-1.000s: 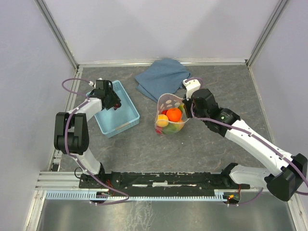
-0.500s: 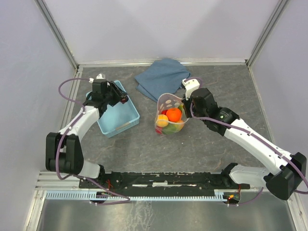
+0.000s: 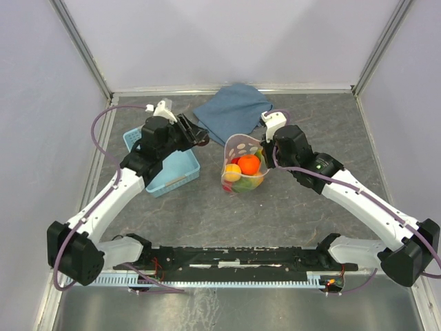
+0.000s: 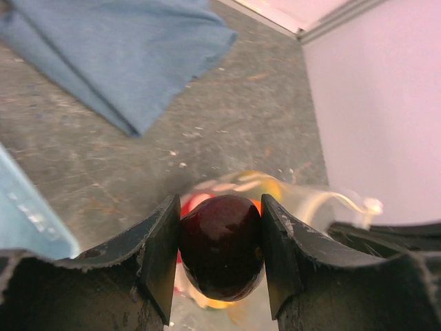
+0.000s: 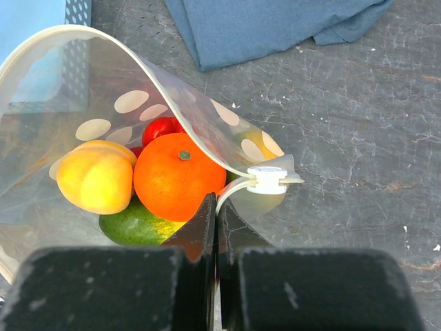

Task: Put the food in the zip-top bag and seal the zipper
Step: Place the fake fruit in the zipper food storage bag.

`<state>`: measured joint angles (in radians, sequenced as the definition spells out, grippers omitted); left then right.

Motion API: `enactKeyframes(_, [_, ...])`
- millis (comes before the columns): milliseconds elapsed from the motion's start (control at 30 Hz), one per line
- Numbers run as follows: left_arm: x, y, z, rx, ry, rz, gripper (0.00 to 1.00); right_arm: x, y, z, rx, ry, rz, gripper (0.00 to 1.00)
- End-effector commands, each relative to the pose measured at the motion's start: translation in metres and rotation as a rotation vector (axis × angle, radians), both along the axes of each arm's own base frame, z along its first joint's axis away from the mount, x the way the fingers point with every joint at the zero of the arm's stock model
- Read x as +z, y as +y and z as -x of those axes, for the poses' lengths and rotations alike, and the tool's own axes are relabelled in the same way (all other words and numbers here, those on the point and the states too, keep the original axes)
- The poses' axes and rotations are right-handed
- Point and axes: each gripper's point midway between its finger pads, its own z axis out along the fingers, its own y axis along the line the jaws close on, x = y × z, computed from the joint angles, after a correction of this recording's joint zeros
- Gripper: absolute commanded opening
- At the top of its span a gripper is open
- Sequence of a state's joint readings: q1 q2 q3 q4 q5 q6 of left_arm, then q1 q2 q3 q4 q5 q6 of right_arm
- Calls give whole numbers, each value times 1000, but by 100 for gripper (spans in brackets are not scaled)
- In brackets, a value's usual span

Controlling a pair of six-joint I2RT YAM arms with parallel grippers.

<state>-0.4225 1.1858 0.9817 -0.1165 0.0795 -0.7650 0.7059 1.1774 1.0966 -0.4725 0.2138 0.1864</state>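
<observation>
The left arm reaches from its base at the near left corner in a long diagonal up and to the right. Its wrist hangs over the far right corner of the light-blue basket (image 3: 164,172), and the left end effector (image 3: 200,136) points right, toward the bag. Its jaws stand at a middling width, clamped on either side of a dark purple fruit (image 4: 220,234), which is held off the worktop (image 3: 310,117). The fruit is between the basket and the bag, just beside the near edge of the folded blue cloth (image 3: 231,110). From the left wrist, the bag's open mouth shows just past the fruit.

The right arm stretches from the near right corner up and to the left, bent at the wrist so that the right end effector (image 5: 216,224) meets the bag's right side. Its jaws are pressed fully together on the bag's rim, just below the white slider (image 5: 266,181).

The zip-top bag (image 3: 242,169) stands upright in the middle of the worktop with its mouth gaping. The zipper (image 5: 148,65) curves in an unsealed arc over the contents. Inside lie an orange fruit (image 5: 176,176), a yellow fruit (image 5: 95,176), a green fruit (image 5: 134,226) beneath them and a red fruit (image 5: 160,127) behind.
</observation>
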Motion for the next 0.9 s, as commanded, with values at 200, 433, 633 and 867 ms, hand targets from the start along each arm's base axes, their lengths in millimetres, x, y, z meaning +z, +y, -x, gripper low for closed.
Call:
enactKeyframes(200, [94, -66, 47, -149, -211, 202, 27, 30, 10, -2, 5, -38, -92, 2])
enactKeyframes(433, [103, -101, 70, -238, -251, 219, 28, 28, 10, -2, 2, -27, -100, 2])
enactKeyframes(633, [79, -128, 72, -278, -231, 163, 33, 27, 12, 0, 4, -21, -109, 2])
enactKeyframes(867, [51, -146, 59, -287, -202, 88, 56, 27, 10, 2, 0, -20, -117, 2])
